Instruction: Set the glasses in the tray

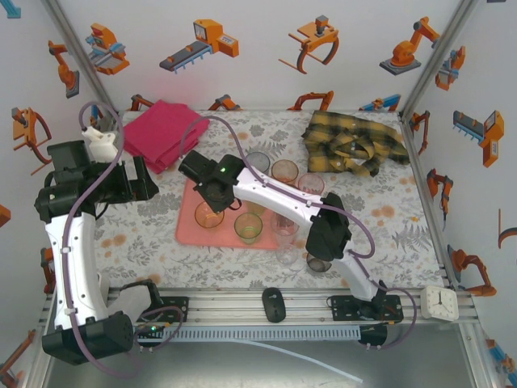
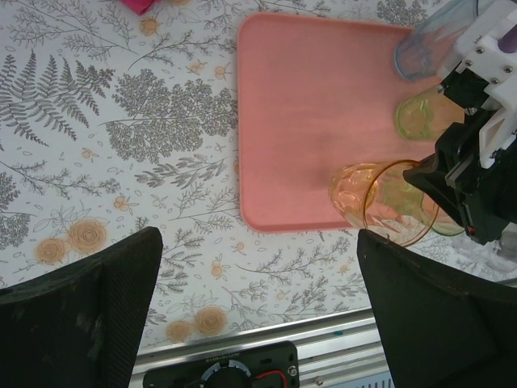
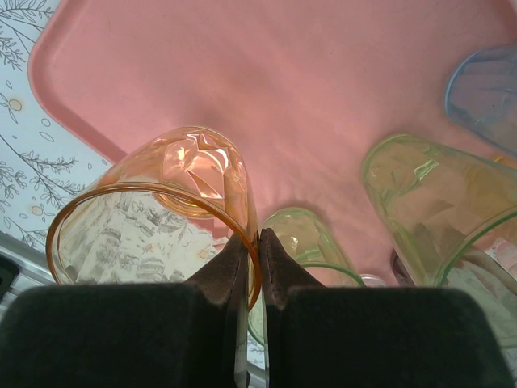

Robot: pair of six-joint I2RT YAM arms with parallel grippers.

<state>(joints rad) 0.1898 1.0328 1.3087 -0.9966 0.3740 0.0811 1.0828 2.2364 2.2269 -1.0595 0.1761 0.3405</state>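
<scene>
Tray [image 1: 187, 226] is partly hidden by the right arm [image 1: 266, 194]. Blue glass [image 3: 485, 89] is cut off at the right-wrist frame edge.

we find the tray [image 1: 188, 230] left of the table's [image 1: 388, 218] middle, glasses [image 1: 248, 229] along its near edge, other glasses [image 1: 311, 184] just right of it. folded cloth [image 1: 161, 133] far left corner, shirt [image 1: 354, 143] far right.

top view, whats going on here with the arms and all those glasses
The right gripper is shut on the rim of an amber glass, holding it tilted at the near edge of the pink tray. Green glasses and a blue one stand on the tray. The left gripper is open and empty over the table beside the tray. A dark glass sits on the table by the right arm.
</scene>
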